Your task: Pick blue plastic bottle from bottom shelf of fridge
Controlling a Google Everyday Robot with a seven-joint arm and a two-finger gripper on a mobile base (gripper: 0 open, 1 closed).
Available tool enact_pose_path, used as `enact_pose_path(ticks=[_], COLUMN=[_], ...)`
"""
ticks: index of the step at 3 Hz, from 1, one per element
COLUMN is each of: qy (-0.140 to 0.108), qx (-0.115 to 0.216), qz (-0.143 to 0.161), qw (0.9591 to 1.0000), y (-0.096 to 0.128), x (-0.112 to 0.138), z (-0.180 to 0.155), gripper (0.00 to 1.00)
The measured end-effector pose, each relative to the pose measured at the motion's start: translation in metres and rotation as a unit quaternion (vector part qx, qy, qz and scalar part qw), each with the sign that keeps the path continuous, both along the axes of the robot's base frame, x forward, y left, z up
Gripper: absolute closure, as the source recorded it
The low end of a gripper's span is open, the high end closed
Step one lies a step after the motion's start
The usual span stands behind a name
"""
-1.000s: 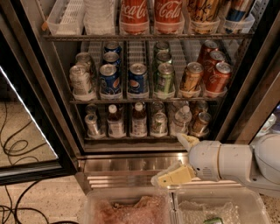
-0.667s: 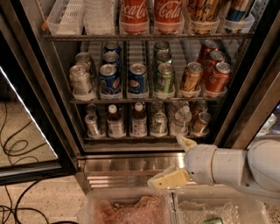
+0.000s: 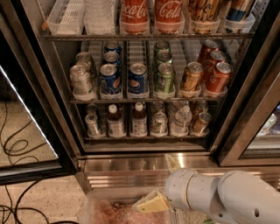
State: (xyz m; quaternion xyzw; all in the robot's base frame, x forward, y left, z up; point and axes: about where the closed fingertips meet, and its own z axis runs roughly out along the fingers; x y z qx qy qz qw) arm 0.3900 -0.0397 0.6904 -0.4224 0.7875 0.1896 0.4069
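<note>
Lower and further left in the picture than a second ago: the gripper [image 3: 153,182], with the white arm [image 3: 218,197] behind it along the bottom edge.

Gripper: spread wide and holding nothing. I see one yellowish finger [image 3: 151,203] lying over the clear bin [image 3: 94,210], the other pointing up at the ribbed steel base. It sits below and in front of the fridge [image 3: 131,165], well apart from the shelves.

Blue plastic bottle [image 3: 116,123]: upright on the bottom shelf [image 3: 144,138], second lane from the left of the picture, white cap, dark contents, pale label. Untouched.

Second small bottle [image 3: 139,121]: same build, in the lane just to the right of the first.

Also on the bottom shelf:
- a silver can [image 3: 93,124] in the leftmost lane
- another can [image 3: 159,122] right of the two bottles
- a clear water bottle [image 3: 180,120]
- a bronze can [image 3: 200,122] at the far right

Rack above: silver, blue [image 3: 109,79], green [image 3: 164,78] and orange [image 3: 191,78] cans in rows.

Top rack: red cola cans [image 3: 134,13].

Floor, left of the open door: black cables [image 3: 13,146].
</note>
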Motion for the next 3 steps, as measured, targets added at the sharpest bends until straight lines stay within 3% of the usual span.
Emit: enact_pose_path(ticks=[1, 2, 3], qy=[0.0, -0.033, -0.12], qx=[0.0, 0.009, 0.016], qz=[-0.001, 0.002, -0.004], qw=[1.0, 0.9994, 0.9927], y=[0.0, 0.001, 0.002], x=[0.0, 0.009, 0.034], z=[0.0, -0.003, -0.004], gripper=[0.0, 0.0, 0.0])
